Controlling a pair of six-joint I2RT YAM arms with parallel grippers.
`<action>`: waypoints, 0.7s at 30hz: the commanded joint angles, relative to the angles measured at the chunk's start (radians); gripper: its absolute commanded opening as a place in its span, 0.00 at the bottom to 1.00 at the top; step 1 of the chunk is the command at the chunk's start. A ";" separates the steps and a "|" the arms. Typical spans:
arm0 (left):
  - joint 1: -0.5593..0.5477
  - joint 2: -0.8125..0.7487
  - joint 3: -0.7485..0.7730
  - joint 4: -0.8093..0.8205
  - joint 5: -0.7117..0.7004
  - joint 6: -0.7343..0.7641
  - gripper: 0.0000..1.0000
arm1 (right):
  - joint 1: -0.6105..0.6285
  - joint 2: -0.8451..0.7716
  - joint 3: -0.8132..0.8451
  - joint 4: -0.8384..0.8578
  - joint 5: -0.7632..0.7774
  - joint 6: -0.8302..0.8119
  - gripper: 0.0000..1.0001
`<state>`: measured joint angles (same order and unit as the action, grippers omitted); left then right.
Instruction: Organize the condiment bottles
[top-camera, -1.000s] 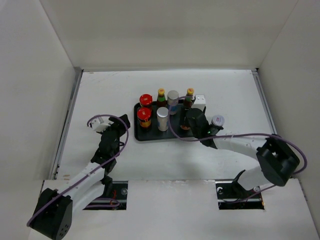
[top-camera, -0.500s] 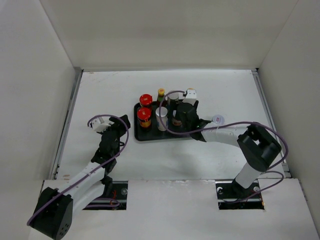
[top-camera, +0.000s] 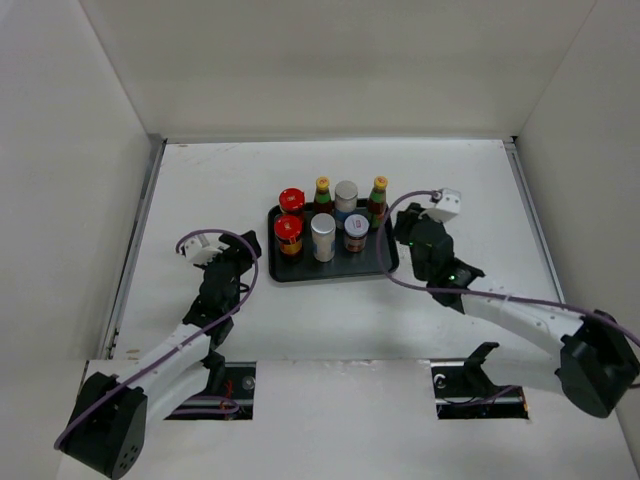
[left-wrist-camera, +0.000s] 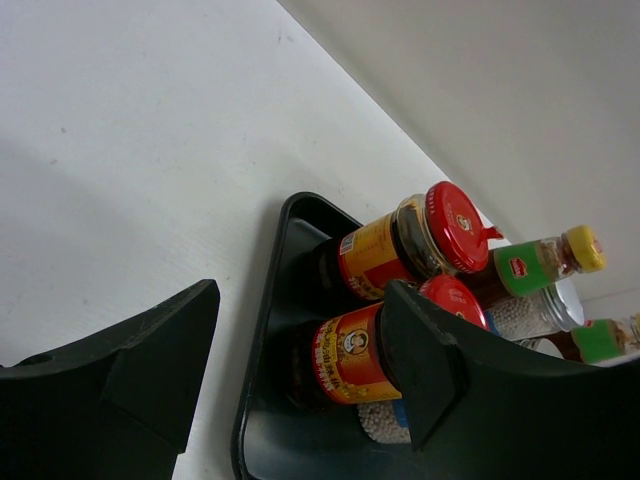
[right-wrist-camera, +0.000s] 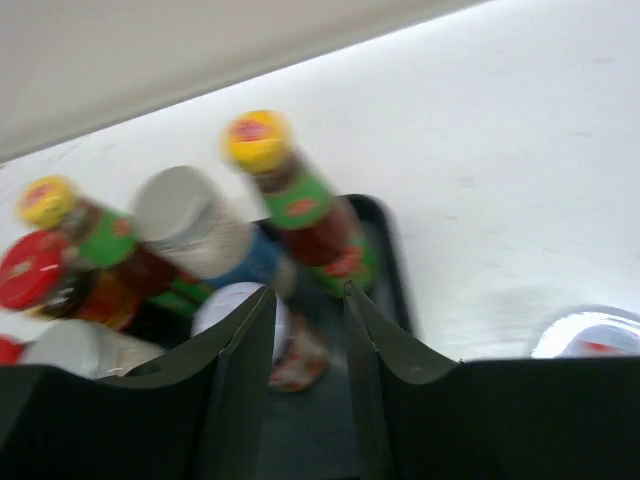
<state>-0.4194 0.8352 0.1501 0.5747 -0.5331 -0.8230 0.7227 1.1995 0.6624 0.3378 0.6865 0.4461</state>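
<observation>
Hanging beside tray (top-camera: 300, 273), right end effector (right-wrist-camera: 306, 305) narrowly parted, empty.

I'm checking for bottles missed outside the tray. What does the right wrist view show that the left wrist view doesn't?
Right wrist only: a blurred pale-lidded jar on the table outside the black tray, and a second pale-lidded jar inside it. Left wrist only: the labelled sides of the two red-lidded jars. Both: tray, red lids, a yellow-capped bottle, a grey-topped cylinder.
</observation>
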 joint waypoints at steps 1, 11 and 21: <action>0.001 0.010 -0.003 0.053 0.008 -0.011 0.66 | -0.082 -0.080 -0.075 -0.143 0.120 0.057 0.44; -0.003 0.001 -0.004 0.059 0.007 -0.007 0.66 | -0.252 -0.006 -0.084 -0.261 0.016 0.126 0.99; -0.005 0.005 -0.003 0.060 0.012 -0.011 0.66 | -0.269 0.043 -0.078 -0.177 0.008 0.115 0.63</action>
<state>-0.4202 0.8463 0.1501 0.5808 -0.5297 -0.8265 0.4576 1.2758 0.5571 0.0986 0.6800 0.5507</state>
